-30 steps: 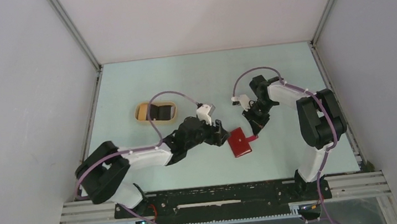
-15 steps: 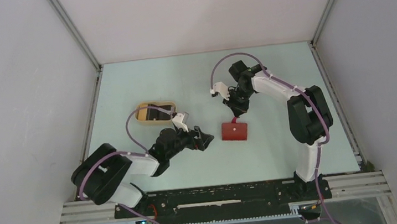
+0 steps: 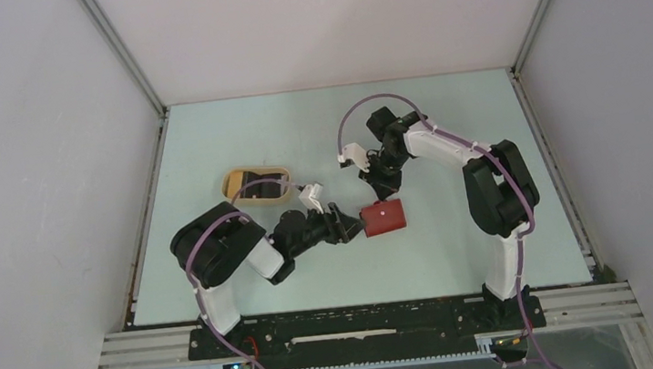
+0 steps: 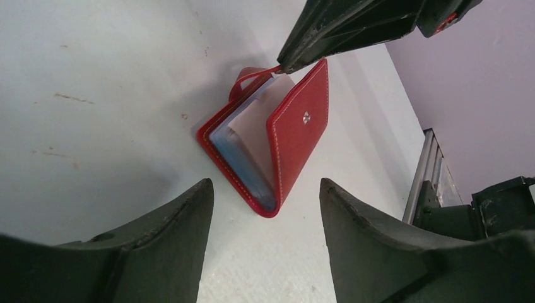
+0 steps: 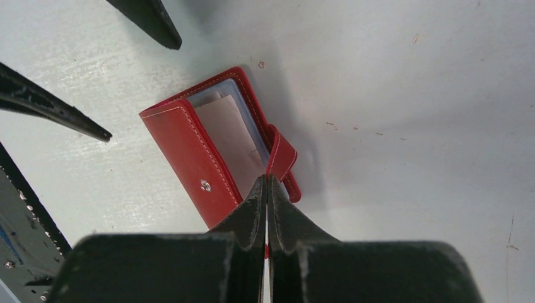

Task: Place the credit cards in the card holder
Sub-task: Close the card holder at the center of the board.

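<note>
Card holder (image 5: 208, 158) is caught by its closure tab (image 5: 281, 154): your right gripper (image 5: 267, 189) is clamped tight on that red tab, lifting the cover so the holder stands half open on the table (image 3: 444, 117), spine down, grey-blue sleeves showing. Left gripper (image 4: 265, 189) is spread and empty, just beside the holder's near edge, one finger either side of the fold in its wrist view.

Step in hand, as I read it, is opening the holder wide. Pull the tab up and away gently so the cover swings back without dragging the whole thing. Close the left gripper on the holder's near edge to hold it.

A pale sheet sits inside; card or sleeve, can't tell. Credit cards aren't clear; something dark lies in the tan tray (image 3: 254, 185), well apart to the left.
</note>
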You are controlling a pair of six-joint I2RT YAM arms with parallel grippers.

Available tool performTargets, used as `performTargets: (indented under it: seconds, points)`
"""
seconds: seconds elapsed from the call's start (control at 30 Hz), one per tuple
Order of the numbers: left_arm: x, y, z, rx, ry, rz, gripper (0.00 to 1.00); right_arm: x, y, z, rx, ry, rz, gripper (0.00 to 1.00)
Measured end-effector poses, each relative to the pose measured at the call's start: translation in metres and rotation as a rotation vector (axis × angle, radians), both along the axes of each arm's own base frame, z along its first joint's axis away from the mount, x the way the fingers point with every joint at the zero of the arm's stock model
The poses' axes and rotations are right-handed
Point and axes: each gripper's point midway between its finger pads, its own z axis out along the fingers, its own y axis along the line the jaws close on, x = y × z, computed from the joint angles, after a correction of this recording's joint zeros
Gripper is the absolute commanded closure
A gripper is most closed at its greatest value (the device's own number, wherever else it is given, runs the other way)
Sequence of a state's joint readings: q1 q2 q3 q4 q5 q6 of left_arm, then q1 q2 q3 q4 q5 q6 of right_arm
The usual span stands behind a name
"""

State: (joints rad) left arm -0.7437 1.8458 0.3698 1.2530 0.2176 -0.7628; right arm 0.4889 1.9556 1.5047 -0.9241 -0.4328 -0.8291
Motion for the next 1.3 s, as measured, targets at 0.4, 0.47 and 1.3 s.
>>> performTargets:
  seconds: [0.4, 0.47, 1.3]
  points:
    - [0.017, -0.018, -0.009, 0.079, 0.065, 0.055, 0.68, 0.002, 0.004, 0.001, 0.023, -0.005, 0.0, 0.96]
    - [0.02, -0.02, -0.009, 0.081, 0.072, 0.061, 0.76, 0.002, 0.004, 0.0, 0.027, -0.006, 0.001, 0.96]
    - [0.022, -0.024, -0.018, 0.053, 0.162, 0.083, 1.0, -0.022, 0.003, -0.005, 0.08, 0.018, 0.015, 0.99]
